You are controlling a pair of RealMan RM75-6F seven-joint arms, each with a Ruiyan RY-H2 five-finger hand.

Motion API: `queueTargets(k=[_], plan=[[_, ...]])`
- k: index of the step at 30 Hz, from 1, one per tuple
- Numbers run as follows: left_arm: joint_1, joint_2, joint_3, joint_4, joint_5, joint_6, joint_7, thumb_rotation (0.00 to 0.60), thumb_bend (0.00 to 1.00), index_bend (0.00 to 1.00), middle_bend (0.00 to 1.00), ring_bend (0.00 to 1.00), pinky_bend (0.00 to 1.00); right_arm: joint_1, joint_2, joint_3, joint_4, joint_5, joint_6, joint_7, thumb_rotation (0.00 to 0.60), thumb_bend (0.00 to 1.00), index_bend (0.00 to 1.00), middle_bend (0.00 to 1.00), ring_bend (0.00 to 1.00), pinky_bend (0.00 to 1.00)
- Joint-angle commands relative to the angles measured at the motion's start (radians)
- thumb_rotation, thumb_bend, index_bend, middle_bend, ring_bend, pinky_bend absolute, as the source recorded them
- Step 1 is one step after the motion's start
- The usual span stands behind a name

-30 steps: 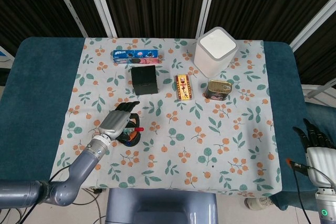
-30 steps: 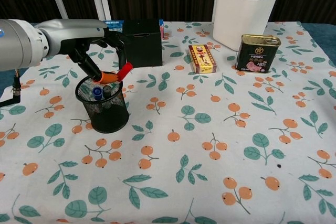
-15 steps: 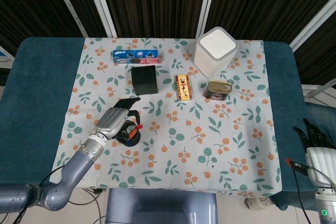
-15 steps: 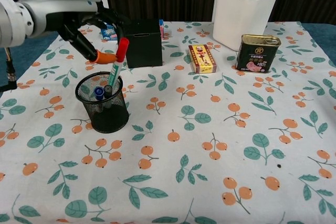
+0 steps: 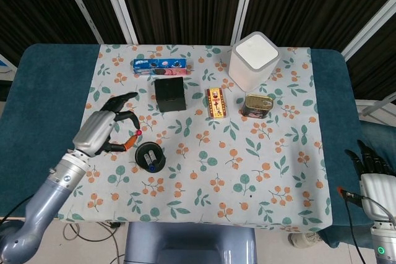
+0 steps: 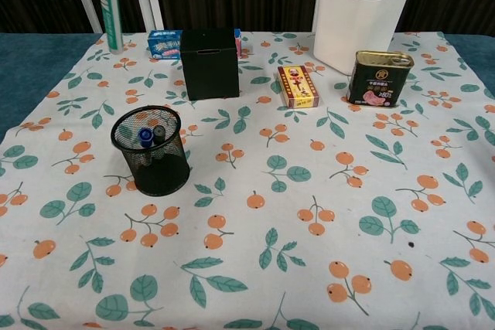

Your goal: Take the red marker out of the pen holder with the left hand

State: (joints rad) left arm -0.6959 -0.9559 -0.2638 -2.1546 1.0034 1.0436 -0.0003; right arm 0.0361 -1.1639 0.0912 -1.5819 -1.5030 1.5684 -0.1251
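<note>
A black box (image 5: 169,94) sits near the tablecloth's (image 5: 247,177) centre. At its 12 o'clock lies a blue biscuit pack (image 5: 162,65); at 3 o'clock a yellow-red packet (image 5: 215,102), then a tin can (image 5: 255,106). A white cube (image 5: 254,60) stands at the can's 12 o'clock.

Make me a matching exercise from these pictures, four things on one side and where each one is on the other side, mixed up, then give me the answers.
Things:
1. red marker
2. pen holder
3. white box
4. tin can

Places:
A. far end of the table, behind the tin can
B. held up by the left hand, clear of the holder
C. standing in front of the white box
D. near the black box, a blue-capped and a black-capped pen inside

Pairs: 1-B, 2-D, 3-A, 4-C
</note>
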Motion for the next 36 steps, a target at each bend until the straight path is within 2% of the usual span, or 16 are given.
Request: queueTargets(k=[1,7,17,27,36], plan=[[0.063,0.048,0.004,0.063,0.074,-0.034,-0.129,0.600,0.38,0.55,0.05,0.00,0.00,0.000,-0.001,0.001,0.000,0.001,0.000,-0.001,0.600,0.18,0.19,0.00,0.10,0.19],[0.060,-0.010,0.026,0.240,0.068,-0.114,-0.218,0.600,0.38,0.55,0.05,0.00,0.00,0.001,-0.002,0.001,0.002,-0.001,0.001,-0.010,0.600,0.18,0.19,0.00,0.10,0.19],[0.003,-0.181,0.037,0.475,0.001,-0.210,-0.224,0.600,0.38,0.55,0.05,0.00,0.00,0.000,-0.002,0.002,0.004,0.001,0.002,-0.009,0.600,0.18,0.19,0.00,0.10,0.19],[-0.047,-0.292,0.042,0.577,-0.045,-0.280,-0.193,0.600,0.38,0.55,0.05,0.00,0.00,0.000,-0.002,0.002,0.004,-0.002,0.003,-0.008,0.600,0.18,0.19,0.00,0.10,0.19],[-0.097,-0.379,0.062,0.640,-0.137,-0.297,-0.078,0.600,0.38,0.54,0.05,0.00,0.00,0.000,-0.001,0.003,0.002,0.002,0.000,-0.007,0.600,0.18,0.20,0.00,0.10,0.19]])
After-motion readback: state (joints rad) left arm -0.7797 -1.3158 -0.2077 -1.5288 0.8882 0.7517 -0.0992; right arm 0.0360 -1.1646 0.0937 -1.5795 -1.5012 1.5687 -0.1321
